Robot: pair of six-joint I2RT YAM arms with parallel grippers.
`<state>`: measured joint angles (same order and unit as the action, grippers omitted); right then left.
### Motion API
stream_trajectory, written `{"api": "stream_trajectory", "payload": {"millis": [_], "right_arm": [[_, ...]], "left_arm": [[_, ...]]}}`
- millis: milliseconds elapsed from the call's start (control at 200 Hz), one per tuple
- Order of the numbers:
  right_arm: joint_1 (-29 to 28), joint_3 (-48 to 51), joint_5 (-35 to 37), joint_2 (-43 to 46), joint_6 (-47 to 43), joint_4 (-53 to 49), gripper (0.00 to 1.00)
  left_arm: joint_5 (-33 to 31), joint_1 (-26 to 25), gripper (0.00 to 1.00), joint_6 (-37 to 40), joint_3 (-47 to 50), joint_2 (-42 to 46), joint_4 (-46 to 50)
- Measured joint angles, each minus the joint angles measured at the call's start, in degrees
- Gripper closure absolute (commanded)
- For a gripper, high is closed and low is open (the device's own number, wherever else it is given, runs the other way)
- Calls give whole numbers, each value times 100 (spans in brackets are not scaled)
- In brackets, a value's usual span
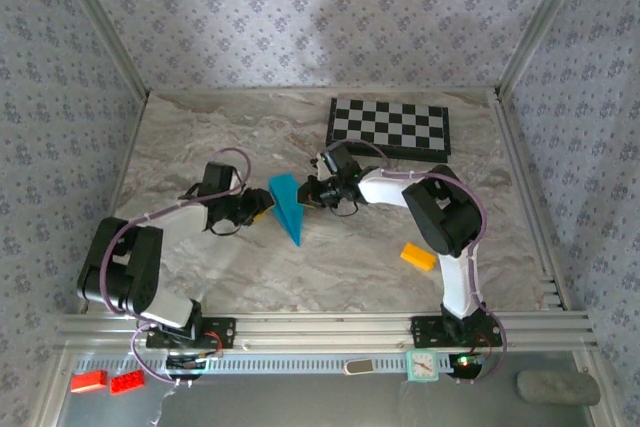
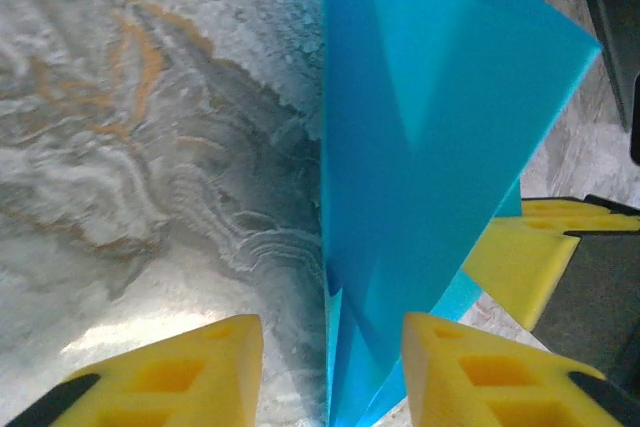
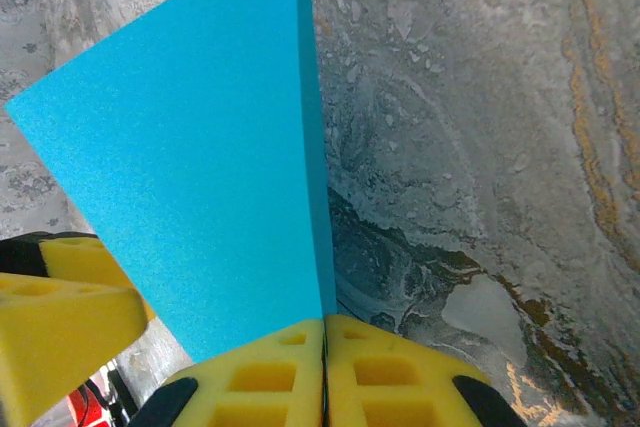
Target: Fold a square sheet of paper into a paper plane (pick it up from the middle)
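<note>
Paper plane [image 1: 288, 209], a cyan-blue pointed dart with its tip toward the arms' bases, sits mid-table [image 1: 200, 147] between the two grippers. On its left, the left gripper [image 1: 256, 209] has its yellow pads [image 2: 170, 377] apart on either side of the folded paper, with a gap visible at one pad. On its right, the right gripper [image 1: 314, 191] is closed, pinching the paper's edge; further right lie a yellow-orange block [image 1: 418, 256] and, at the far edge, a chessboard [image 1: 390, 127].

The left arm [image 1: 140, 262] and right arm [image 1: 440, 212] are white shells with black joints, trailing lilac cables. The left gripper [image 2: 330, 367] and right gripper [image 3: 323, 362] have yellow fingers moulded with rectangular pockets.
</note>
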<state>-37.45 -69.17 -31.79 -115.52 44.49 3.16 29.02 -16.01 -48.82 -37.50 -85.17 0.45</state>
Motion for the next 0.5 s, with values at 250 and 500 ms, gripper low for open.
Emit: {"api": "stream_trajectory", "payload": {"millis": [250,500], "right_arm": [[28,2,-63,0,57,76,90],[63,24,-179,0,114,203,84]], "left_arm": [[42,-46,75,4,-125,-302,-70],[168,-63,87,17,-212,-560,-122]]}}
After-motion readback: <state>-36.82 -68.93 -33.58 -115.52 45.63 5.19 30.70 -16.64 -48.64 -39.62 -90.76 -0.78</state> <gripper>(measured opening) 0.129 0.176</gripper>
